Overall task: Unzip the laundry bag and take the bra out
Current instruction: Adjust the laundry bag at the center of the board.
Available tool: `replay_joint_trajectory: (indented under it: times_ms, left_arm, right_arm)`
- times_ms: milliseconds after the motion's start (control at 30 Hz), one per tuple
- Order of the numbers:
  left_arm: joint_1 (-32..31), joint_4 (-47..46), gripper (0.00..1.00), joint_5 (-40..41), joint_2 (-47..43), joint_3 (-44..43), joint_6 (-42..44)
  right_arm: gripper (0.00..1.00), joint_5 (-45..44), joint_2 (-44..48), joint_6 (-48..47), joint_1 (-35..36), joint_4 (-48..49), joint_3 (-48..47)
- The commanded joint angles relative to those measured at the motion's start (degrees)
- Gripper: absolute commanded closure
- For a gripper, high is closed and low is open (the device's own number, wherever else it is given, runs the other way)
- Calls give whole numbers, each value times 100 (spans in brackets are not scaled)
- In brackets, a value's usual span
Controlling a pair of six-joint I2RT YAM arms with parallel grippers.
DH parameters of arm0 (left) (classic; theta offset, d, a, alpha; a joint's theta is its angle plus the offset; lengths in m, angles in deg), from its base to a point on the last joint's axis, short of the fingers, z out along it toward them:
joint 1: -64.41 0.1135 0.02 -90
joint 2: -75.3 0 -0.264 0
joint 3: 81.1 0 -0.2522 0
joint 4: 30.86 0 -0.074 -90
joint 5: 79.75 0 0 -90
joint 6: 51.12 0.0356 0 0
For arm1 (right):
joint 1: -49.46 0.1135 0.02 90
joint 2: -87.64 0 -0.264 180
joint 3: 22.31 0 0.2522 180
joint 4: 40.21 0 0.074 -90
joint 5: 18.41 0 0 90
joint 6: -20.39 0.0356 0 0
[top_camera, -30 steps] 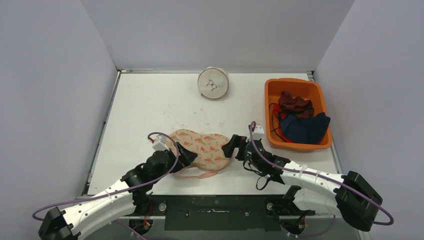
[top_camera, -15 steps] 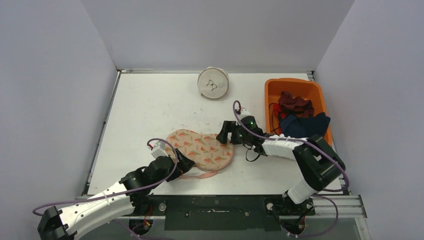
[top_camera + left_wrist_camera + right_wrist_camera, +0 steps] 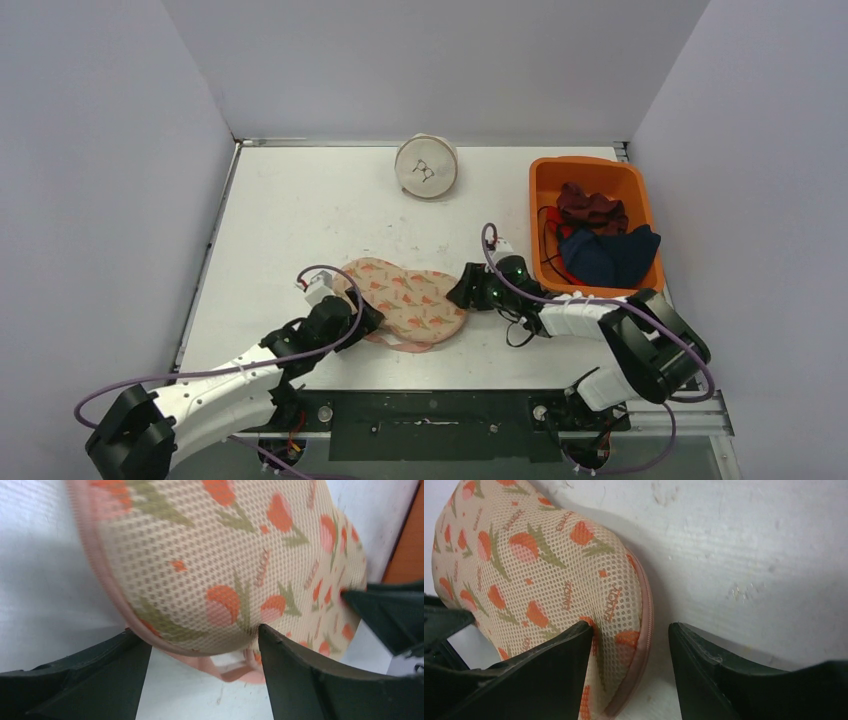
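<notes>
The laundry bag (image 3: 405,298) is a beige mesh pouch with orange tulips and a pink zip edge, lying near the table's front. A pink strap loop (image 3: 405,345) sticks out under its near side. My left gripper (image 3: 365,312) is open at the bag's left end, jaws on either side of its rim (image 3: 165,630). My right gripper (image 3: 462,293) is open at the bag's right end, one finger (image 3: 549,665) on the mesh, the other beside the pink zip edge (image 3: 644,645). The bra itself is hidden inside the bag.
An orange bin (image 3: 548,185) with dark red and blue clothes stands at the right. A round white container (image 3: 427,166) sits at the back middle. White walls close in the table on three sides.
My right gripper moved back and left to the bag, then came a little nearer along its right end. The left gripper pushed up against the bag's left end. The bag shifted slightly.
</notes>
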Motion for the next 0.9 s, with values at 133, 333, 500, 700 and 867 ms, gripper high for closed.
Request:
replay_joint_trajectory:
  times_ms: [133, 333, 500, 700, 867]
  left_arm:
    - [795, -1473, 28, -647, 952, -459, 719]
    - [1062, -1968, 32, -1019, 1780, -880, 1035]
    - [1186, -2415, 31, -1320, 2518, -1354, 1342]
    - [1343, -2322, 29, -1431, 3152, -2138, 1652]
    - [1441, -1573, 25, -1088, 2923, -2600, 2037]
  right_arm:
    - [47, -711, 1217, 853, 477, 635, 1143]
    - [49, -1268, 1610, 1214, 1263, 629, 1361]
    - [42, -1361, 1381, 1387, 1665, 859, 1322]
    - [11, -1626, 1651, 1327, 1847, 290, 1031]
    - [1, -1866, 2148, 764, 1570, -968, 495]
